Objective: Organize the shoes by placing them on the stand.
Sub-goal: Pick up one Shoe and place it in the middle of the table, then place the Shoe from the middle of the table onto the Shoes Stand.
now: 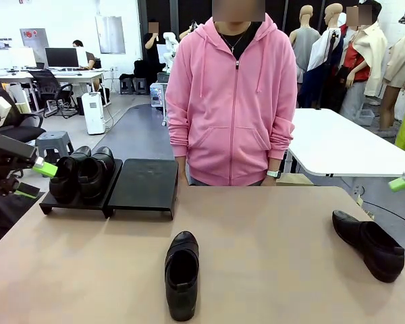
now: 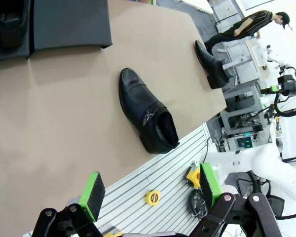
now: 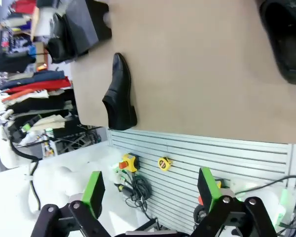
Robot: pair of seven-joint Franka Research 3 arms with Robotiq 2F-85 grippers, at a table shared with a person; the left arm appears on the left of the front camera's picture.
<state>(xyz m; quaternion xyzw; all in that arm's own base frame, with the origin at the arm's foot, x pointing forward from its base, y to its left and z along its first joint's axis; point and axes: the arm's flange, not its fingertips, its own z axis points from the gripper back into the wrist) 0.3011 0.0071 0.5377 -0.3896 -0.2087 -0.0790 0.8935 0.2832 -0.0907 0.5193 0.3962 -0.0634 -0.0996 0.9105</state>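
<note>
While one pair [image 1: 81,174] sits side by side on the left half of the stand [image 1: 143,183], its right half is bare and two shoes lie loose on the desk [image 1: 270,256]. The middle shoe [image 1: 181,273] rests close to the robot's edge, a little left of centre, with its long axis running from the near edge toward the far one, roughly in line with the stand's free half. The right shoe [image 1: 369,244] lies near the desk's right edge, set on a diagonal and well apart from the stand.

The left gripper [image 2: 148,190] hangs off the desk's left side, just beside the stand's occupied end, its pads spread wide with nothing between them. The right gripper [image 3: 150,190] hangs off the right side, likewise spread and empty, above and beyond the right shoe.

I judge the right shoe to be the right arm's pick: it is much the nearer, but the wrist would need turning to close across the slanted shoe. The middle shoe looks slightly closer to the left arm, which would have to come inward and toward the near edge.
</note>
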